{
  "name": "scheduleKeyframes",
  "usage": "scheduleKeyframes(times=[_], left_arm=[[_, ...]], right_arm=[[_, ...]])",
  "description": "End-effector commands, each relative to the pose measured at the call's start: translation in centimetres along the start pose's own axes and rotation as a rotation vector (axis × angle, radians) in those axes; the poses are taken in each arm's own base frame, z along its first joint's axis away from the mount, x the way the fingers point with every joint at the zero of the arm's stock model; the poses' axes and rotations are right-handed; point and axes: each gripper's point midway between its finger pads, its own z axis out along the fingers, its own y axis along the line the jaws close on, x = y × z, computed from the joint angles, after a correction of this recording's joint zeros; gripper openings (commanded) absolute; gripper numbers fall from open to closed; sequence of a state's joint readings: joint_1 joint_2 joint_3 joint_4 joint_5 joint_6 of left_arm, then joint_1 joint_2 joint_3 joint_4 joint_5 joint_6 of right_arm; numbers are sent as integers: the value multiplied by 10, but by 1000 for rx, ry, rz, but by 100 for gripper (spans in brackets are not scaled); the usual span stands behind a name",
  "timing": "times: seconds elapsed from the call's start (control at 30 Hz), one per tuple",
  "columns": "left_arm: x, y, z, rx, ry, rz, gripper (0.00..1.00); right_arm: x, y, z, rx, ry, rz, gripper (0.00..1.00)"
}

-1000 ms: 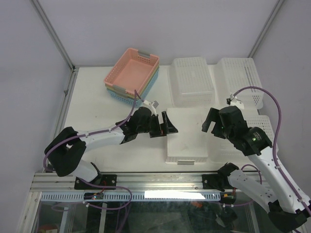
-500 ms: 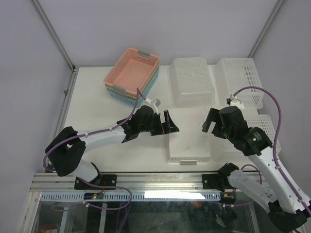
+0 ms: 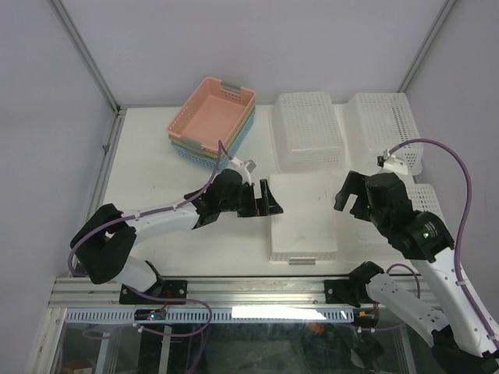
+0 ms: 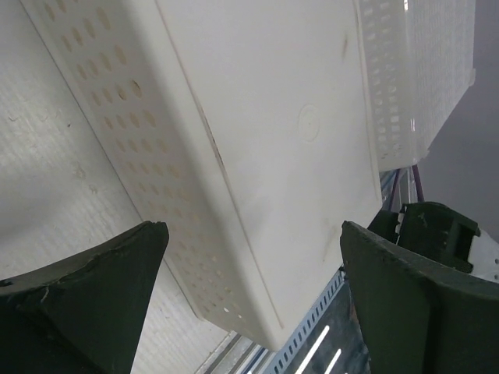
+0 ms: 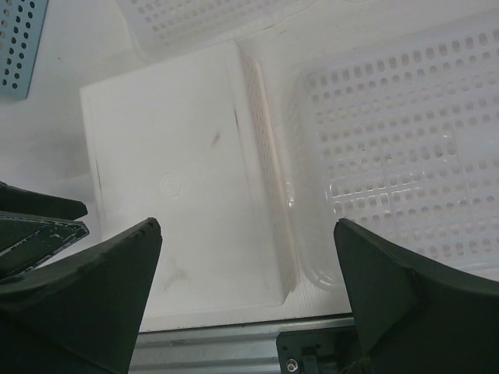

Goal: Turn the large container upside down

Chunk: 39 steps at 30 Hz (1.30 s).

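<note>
1. Large container [image 3: 304,216]: white with slotted walls. You will find it bottom-up on the table [image 3: 152,160], front centre, its plain base facing upward.
2. Stack of baskets [image 3: 214,118]: back left, all mouth-up, a pink one on top with green and blue ones beneath.
3. Middle white basket [image 3: 308,128]: behind the large container, inverted.
4. Corner white basket [image 3: 387,125]: back right; you cannot tell which way up it sits.
5. Side white basket [image 5: 398,152]: just beside the large container's right wall.
6. Left gripper [image 3: 267,199]: jaws spread wide, holding nothing, at the large container's left edge.
7. Right gripper [image 3: 352,199]: jaws wide apart, holding nothing, above its right edge.
</note>
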<state>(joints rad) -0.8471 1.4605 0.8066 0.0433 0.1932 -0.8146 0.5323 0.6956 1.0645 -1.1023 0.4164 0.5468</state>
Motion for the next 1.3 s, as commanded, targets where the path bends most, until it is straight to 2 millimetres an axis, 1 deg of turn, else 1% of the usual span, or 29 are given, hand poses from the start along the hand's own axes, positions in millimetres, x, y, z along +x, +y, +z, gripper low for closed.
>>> scheduleKeyframes(times=[0.0, 0.2, 0.3, 0.43, 0.53, 0.6, 0.63, 0.67, 0.7, 0.73, 0.77, 0.87, 0.93, 1.0, 1.03, 1.1, 1.13, 1.2, 1.23, 1.27], left_arm=[[7, -27, 3, 184, 35, 23, 99], [15, -50, 14, 276, 86, 38, 99], [16, -55, 17, 289, 95, 46, 99], [7, -38, 11, 192, 65, 95, 99], [-4, -18, 1, 85, 46, 127, 99], [-19, -5, -9, -27, 18, 178, 99], [-29, -2, -17, -88, 6, 219, 99], [-34, 2, -26, -146, 25, 278, 99], [-51, -7, -32, -164, -4, 333, 99], [-64, -6, -43, -228, -15, 372, 99], [-82, -9, -51, -273, -56, 410, 99], [-153, -12, -81, -370, -210, 447, 99], [-196, -12, -94, -375, -276, 449, 99], [-238, -7, -104, -457, -368, 478, 99], [-257, -5, -105, -505, -405, 502, 99], [-286, 5, -101, -557, -430, 515, 99], [-298, 19, -93, -583, -417, 514, 99], [-315, 33, -79, -597, -393, 519, 99], [-325, 35, -74, -590, -389, 521, 99], [-328, 41, -64, -577, -363, 525, 99]], right_arm=[[-13, 2, -3, 0, -43, 12, 97], [-12, 6, -2, -22, -40, 24, 97], [-13, 7, -2, -22, -38, 24, 97], [-17, 5, -6, -17, -52, 28, 97], [-24, 3, -12, -23, -87, 46, 97], [-27, 2, -15, -26, -106, 57, 97], [-28, 1, -16, -25, -114, 57, 97], [-28, -1, -17, -24, -124, 60, 97], [-30, -3, -18, -19, -139, 65, 97], [-31, -6, -20, -17, -161, 76, 97], [-32, -8, -19, -12, -176, 85, 97], [-34, -10, -24, -35, -219, 130, 97], [-32, -9, -23, -52, -222, 145, 97], [-27, -6, -20, -62, -205, 150, 97], [-23, -4, -17, -64, -189, 147, 97], [-19, -2, -13, -61, -164, 143, 97], [-17, -2, -11, -55, -157, 147, 97], [-17, 0, -7, -55, -153, 147, 97], [-18, 1, -6, -58, -155, 144, 97], [-20, 3, -6, -62, -161, 144, 97]])
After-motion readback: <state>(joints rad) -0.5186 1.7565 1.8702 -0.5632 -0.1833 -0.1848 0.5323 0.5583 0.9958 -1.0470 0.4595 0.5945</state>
